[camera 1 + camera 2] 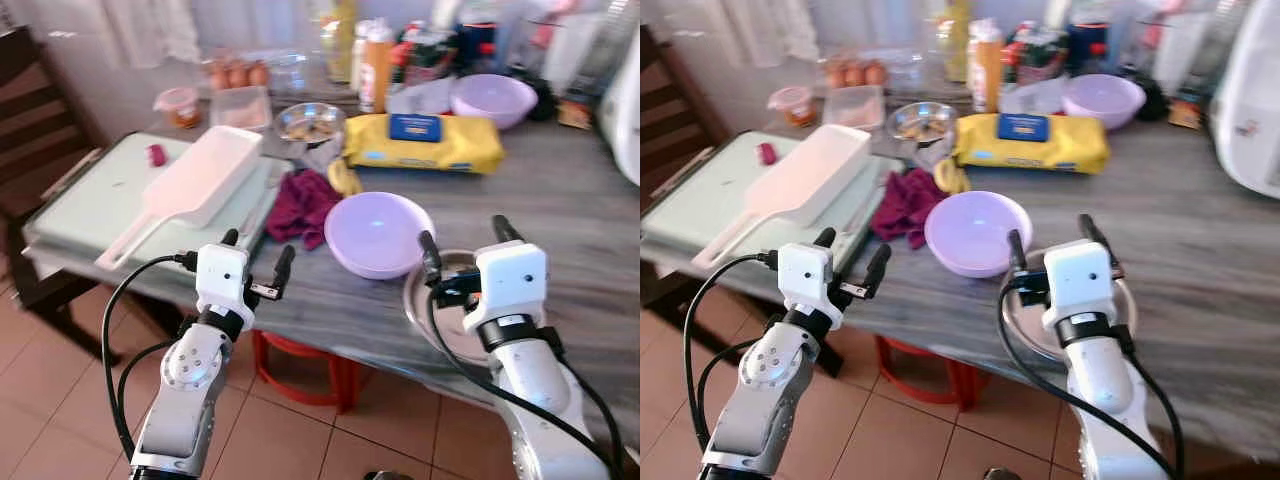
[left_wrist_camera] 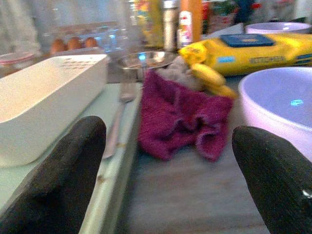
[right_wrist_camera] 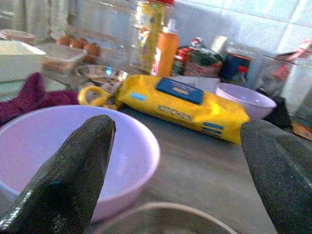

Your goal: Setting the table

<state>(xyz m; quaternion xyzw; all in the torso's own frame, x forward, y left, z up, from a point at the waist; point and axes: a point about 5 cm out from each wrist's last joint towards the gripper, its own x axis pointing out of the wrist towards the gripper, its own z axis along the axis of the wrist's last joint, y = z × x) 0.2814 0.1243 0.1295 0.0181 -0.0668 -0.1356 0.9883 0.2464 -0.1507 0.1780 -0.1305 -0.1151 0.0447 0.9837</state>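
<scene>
Right gripper, fingers spread and empty, hovers over a round steel plate beside a lilac plastic bowl. Left gripper, likewise spread, faces a crumpled maroon cloth.

Tabletop: grey wood-grain finish, matt. Lilac bowl: smooth plastic, slight sheen. Beside it, a plate: bare metal, shiny. Maroon cloth just left of the bowl: nubby knit, matt. Behind the bowl, yellow pack: glossy plastic film, wrinkled. White scoop tray: smooth matt plastic, on a pale green board with dull finish. Small bowl by the pack: polished metal. Pincer fingers: black, rough, matt. Floor: glazed terracotta tile.
</scene>
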